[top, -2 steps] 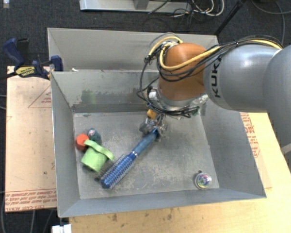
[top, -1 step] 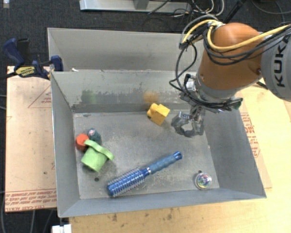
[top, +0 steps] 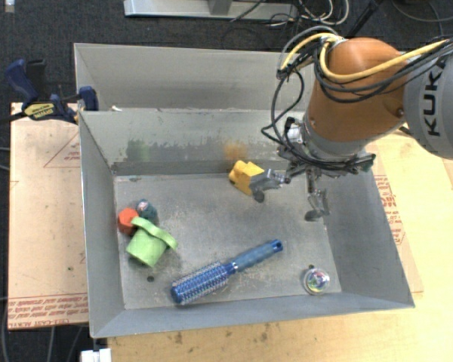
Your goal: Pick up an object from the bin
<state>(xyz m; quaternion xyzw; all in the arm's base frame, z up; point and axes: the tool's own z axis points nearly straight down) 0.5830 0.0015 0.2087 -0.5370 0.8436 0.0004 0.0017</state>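
While the arm leans in from the right, its gripper (top: pixel 287 200) hangs low over the back right part of the grey bin (top: pixel 204 221), under the big orange cover (top: pixel 359 89) and the loops of cable (top: pixel 302 47) at the wrist. The two fingers (top: pixel 260 190) are spread wide apart, with only bare bin floor between them, so the pincer has hold of nothing. The nearest thing is a small yellow block (top: pixel 244 175), lying close to the foot of the back wall. It sits just outside the finger on the view's left, at or nearly at that fingertip; from where I stand I cannot tell whether they touch. The other finger points down at empty floor further right, near the sloping right wall. Nothing lies on top of the block or crowds it, though the back wall is close behind it. The rest of the bin's contents are well apart from the gripper. A blue hairbrush (top: pixel 226 272) lies slantwise along the front, bristle head toward the front left and handle pointing up toward the middle. A small round shiny disc (top: pixel 315 280) sits in the front right corner. On the left side a green cup-like piece (top: pixel 149 244) lies tipped over, with an orange ball (top: pixel 127 218) touching its upper edge and a small greyish knob (top: pixel 144 208) just beside that.
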